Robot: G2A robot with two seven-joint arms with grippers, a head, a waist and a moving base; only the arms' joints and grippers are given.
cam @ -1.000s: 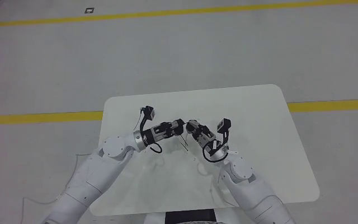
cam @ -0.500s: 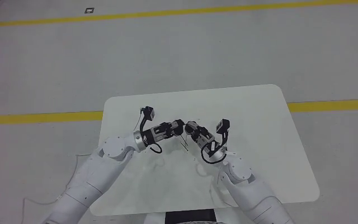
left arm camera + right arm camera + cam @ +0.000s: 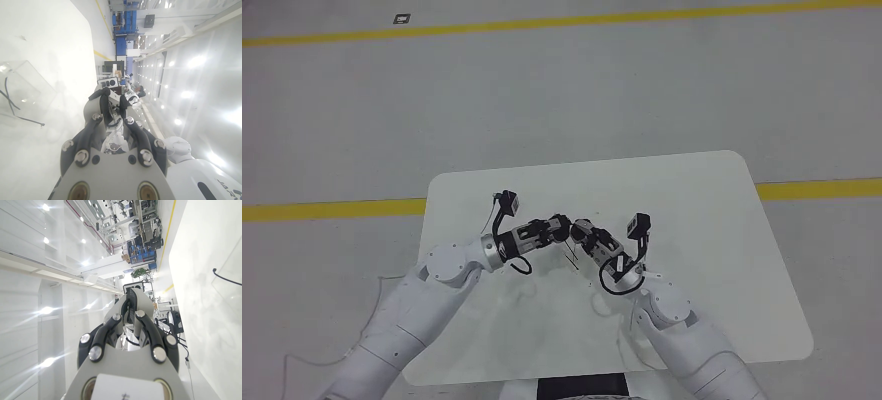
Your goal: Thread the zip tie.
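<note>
The right end effector point(image 3: 132, 295) is pinched shut; I cannot tell the left end effector's state. Misalignment could buckle the thin black plastic zip tie point(image 3: 570, 262).

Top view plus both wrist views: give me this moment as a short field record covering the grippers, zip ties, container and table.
left gripper: above the table's middle, its tip close to the right gripper's
right gripper: shut, facing the left gripper
zip ties: black and thin, several lying crossed in the container
container: clear, on the table, beside the grippers on the robot's side
table: white, with rounded corners
threading: too small to tell whether a tie is held or threaded
</note>
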